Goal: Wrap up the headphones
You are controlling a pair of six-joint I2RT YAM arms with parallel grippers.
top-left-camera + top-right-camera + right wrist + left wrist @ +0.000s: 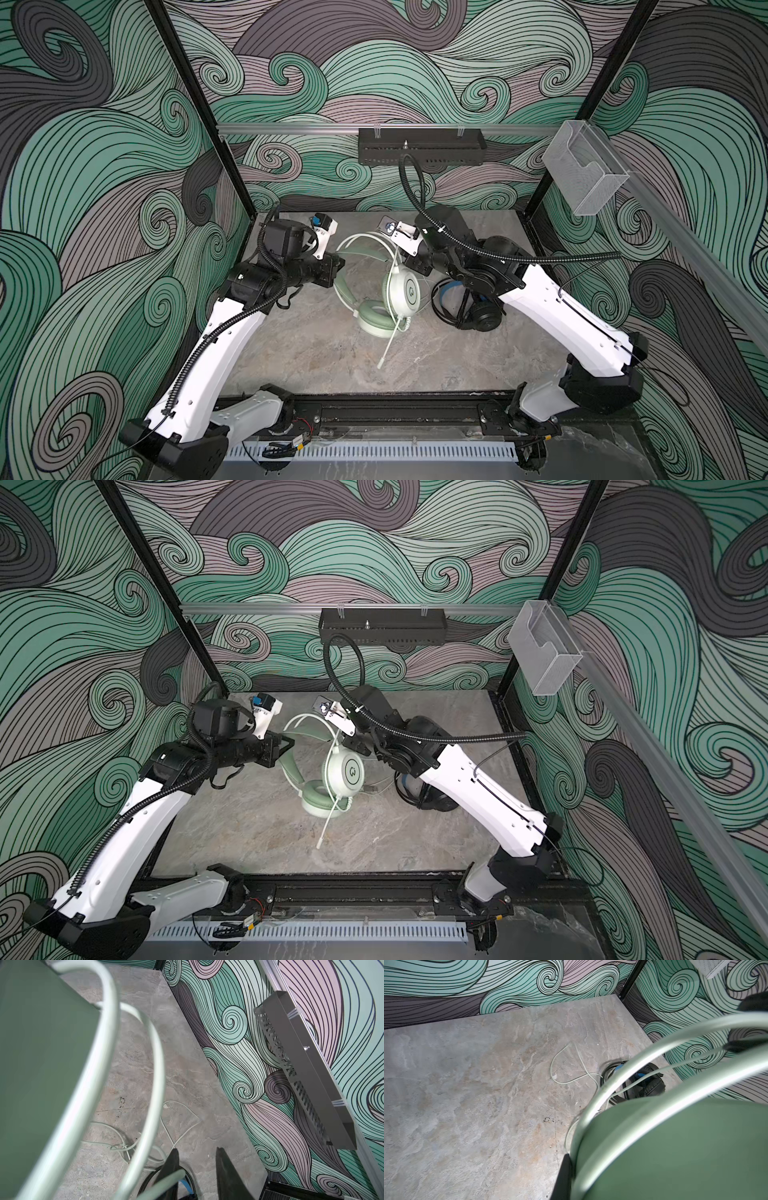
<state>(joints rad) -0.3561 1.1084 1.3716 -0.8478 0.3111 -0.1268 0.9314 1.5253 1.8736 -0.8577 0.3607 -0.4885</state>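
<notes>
Mint-green headset (405, 291) in left tool (338, 266), right tool (197, 1149) parted

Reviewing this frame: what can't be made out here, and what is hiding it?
- Black headset: the right arm covers much of it in the top right view, so how its cable lies is unclear.
- Left tool: its own body hides the grip in both top views. The left wrist view shows one finger beside the blurred mint-green headset.
- White cable: the blurred headband partly hides the tangle in the right wrist view.

Both top views look steeply down from high in front onto the whole surface (316, 365). My wrist cameras sit close against the mint headband (675, 1147), sharing the loose white cable (550, 1066).
</notes>
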